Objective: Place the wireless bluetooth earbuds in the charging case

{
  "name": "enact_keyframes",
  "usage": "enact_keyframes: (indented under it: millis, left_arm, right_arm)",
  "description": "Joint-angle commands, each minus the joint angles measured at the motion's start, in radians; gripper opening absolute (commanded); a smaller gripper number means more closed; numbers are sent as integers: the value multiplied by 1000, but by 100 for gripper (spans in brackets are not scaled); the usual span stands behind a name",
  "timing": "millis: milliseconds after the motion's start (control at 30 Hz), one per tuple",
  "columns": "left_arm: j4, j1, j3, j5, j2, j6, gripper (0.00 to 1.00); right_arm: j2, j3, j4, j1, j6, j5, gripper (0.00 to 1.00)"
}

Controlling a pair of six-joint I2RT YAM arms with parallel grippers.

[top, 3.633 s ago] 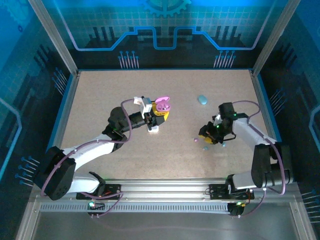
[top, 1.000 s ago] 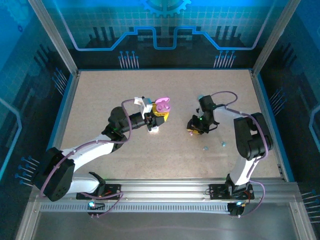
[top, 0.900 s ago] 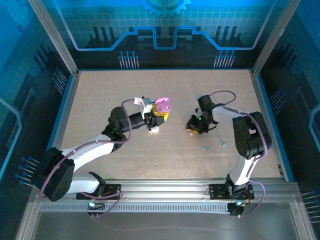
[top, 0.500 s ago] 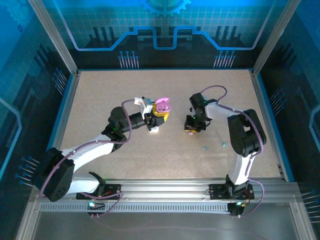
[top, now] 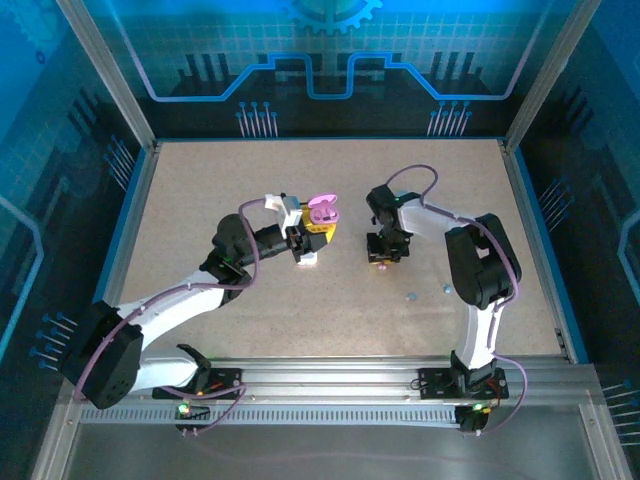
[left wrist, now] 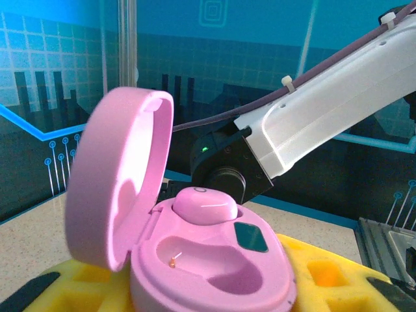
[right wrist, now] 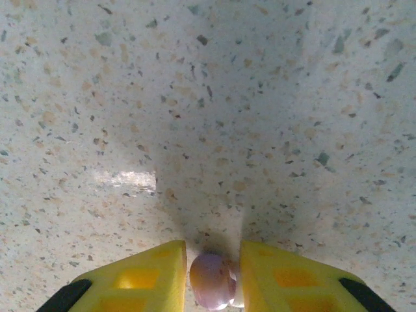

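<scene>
Your left gripper [top: 312, 240] is closed part-way on the pink case [left wrist: 214, 279], with a yellow pad on either side of its base. It holds the case steady with the lid [left wrist: 117, 182] swung up, so the wells face up. A seated bud [left wrist: 203, 204] fills the far well. The near well [left wrist: 218, 260] is empty, and that looks like your target.

Your right gripper [right wrist: 211, 270] is part open, with a pink-purple bud [right wrist: 210, 283] between its pad tips, not yet gripped. It hangs low over the bare table [right wrist: 260, 97], near the case on its right. A tip-only pinch would leave the bud exposed for seating, but it could twist or slip. Two teal buds [top: 409, 296] lie on the table nearer the arm bases, probably for another case.
</scene>
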Motion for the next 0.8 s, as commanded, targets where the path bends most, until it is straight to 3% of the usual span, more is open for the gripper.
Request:
enact_keyframes:
  millis: [0, 767]
  left_arm:
    - [8, -7, -5, -12, -32, 20, 31]
    - [7, -8, -11, -19, -32, 20, 31]
  right_arm:
    - [33, 41, -66, 20, -36, 14, 29]
    - [57, 62, -93, 32, -68, 8, 18]
